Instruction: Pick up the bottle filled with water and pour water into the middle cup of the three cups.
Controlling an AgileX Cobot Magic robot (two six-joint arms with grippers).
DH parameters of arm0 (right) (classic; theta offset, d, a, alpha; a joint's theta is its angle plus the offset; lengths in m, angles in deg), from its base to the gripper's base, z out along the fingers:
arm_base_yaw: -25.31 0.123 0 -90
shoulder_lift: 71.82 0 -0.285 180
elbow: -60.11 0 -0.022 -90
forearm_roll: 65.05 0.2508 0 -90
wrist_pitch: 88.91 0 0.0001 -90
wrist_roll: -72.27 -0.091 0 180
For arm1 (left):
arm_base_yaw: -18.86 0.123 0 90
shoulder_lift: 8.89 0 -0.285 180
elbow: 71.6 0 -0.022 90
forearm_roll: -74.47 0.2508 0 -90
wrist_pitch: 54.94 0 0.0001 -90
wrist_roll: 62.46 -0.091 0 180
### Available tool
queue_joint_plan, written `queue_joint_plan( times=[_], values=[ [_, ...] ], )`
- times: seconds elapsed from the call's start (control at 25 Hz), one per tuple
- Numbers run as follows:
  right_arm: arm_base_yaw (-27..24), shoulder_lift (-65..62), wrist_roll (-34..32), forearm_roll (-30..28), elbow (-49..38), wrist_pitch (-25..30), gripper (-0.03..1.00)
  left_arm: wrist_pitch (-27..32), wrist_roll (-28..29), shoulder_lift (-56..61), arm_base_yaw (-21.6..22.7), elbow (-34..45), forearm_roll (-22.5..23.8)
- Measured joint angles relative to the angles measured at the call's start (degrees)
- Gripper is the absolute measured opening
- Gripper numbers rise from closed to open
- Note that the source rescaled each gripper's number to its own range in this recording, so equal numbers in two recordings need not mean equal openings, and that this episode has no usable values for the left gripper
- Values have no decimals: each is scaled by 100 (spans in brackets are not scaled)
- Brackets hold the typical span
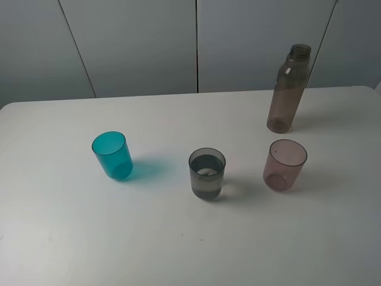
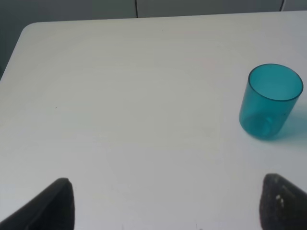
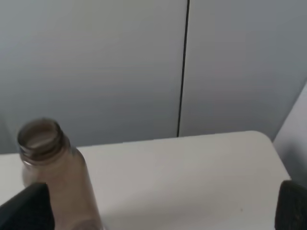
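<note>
The brownish-pink capless bottle [image 1: 287, 89] stands upright at the back right of the white table [image 1: 178, 250]. The three cups stand in a row: teal [image 1: 112, 155], smoky grey middle cup [image 1: 207, 173] with some clear water in it, and pinkish-mauve [image 1: 284, 165]. No arm shows in the high view. My left gripper [image 2: 163, 206] is open and empty, with the teal cup [image 2: 269, 101] ahead of it to one side. My right gripper [image 3: 158, 211] is open and empty, with the bottle [image 3: 57, 172] beside one fingertip [image 3: 29, 208], outside the gap.
Grey wall panels [image 1: 196, 42] stand behind the table's back edge. The table's rounded corners show in both wrist views: the left wrist view [image 2: 29, 28] and the right wrist view [image 3: 268, 141].
</note>
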Motion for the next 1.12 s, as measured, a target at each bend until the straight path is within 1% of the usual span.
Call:
queue_joint_plan(
  times=[0.16,0.28,0.32,0.44,0.56,0.6,0.68,0.92,1.12],
  values=[
    [467,-1272,779,911,493,1616,100,0,0,0,0,0,0],
    [793,-2027,1310,1450,556,2836,100,0,0,0,0,0,0],
    [886,-2271,1414,1531,556,3278,100,0,0,0,0,0,0],
    [1025,-2943,1532,1640,556,4387,100,0,0,0,0,0,0],
    [1024,-3542,1615,1640,530,5184,100,0,0,0,0,0,0],
    [1024,-3751,1617,1640,489,5354,100,0,0,0,0,0,0],
    [1024,-4140,1631,1640,358,5501,100,0,0,0,0,0,0],
    [1024,-5281,1631,1676,-35,5598,100,0,0,0,0,0,0],
    [1024,-5413,1657,1720,-87,5663,100,0,0,0,0,0,0]
  ],
)
